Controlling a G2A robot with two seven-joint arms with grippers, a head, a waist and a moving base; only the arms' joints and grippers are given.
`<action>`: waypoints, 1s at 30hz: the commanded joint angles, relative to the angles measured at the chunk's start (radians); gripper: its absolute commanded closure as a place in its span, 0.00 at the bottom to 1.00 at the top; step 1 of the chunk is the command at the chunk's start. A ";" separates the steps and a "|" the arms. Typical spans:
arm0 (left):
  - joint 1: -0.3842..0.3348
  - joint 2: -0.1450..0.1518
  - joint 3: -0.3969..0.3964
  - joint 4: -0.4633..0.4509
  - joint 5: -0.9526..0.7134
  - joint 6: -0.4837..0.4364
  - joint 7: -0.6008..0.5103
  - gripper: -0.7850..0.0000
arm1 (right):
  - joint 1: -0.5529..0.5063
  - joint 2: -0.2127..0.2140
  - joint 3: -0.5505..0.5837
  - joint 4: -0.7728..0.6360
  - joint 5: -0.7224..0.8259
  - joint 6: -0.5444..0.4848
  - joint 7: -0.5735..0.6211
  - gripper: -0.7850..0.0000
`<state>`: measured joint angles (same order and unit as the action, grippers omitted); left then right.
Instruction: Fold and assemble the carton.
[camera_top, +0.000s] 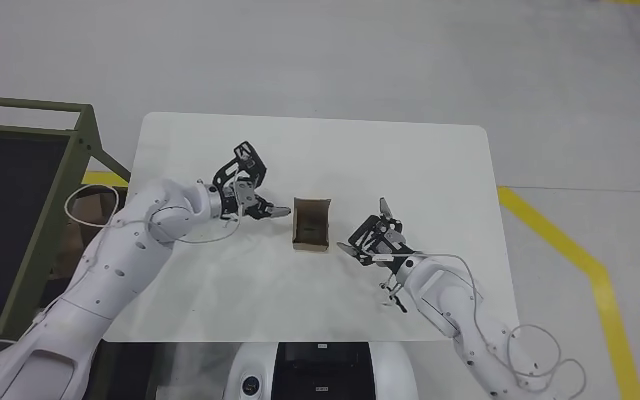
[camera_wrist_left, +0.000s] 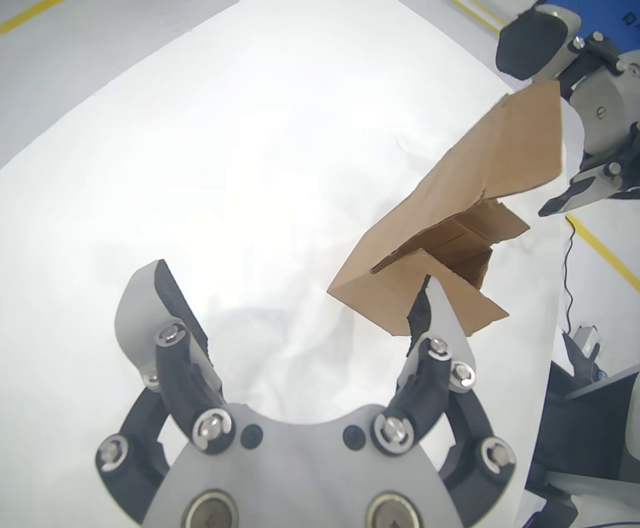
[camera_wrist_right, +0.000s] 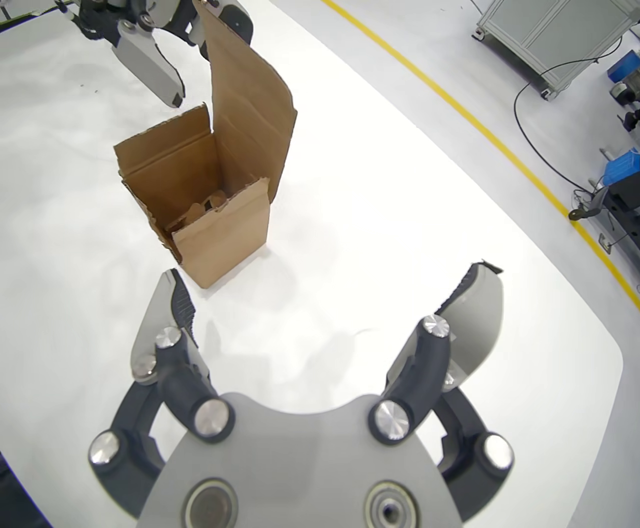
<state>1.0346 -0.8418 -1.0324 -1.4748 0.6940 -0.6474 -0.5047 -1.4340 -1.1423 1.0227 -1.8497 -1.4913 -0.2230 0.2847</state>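
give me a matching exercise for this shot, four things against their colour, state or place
Things:
1 carton
2 left hand
3 right hand
4 table

Descriptions:
a open, on the carton's side toward the yellow floor line
b white
c brown, upright, top flaps open
d open, on the carton's side toward the green frame

Pairs: 1-c, 2-d, 3-a, 4-b
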 joint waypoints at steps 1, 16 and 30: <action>0.000 0.000 0.001 0.000 0.002 -0.001 -0.001 0.00 | 0.000 0.000 -0.001 0.001 -0.001 0.000 -0.001 0.00; 0.038 0.001 -0.020 0.000 0.077 -0.018 0.061 0.00 | 0.051 -0.023 -0.010 0.003 0.100 0.098 0.139 0.00; 0.086 0.011 -0.077 -0.020 0.102 -0.117 0.121 0.00 | 0.097 -0.051 -0.053 0.041 0.125 0.159 0.162 0.00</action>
<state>1.1193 -0.8305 -1.1100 -1.4910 0.7889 -0.7714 -0.3768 -1.3377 -1.1922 0.9713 -1.8097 -1.3659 -0.0639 0.4472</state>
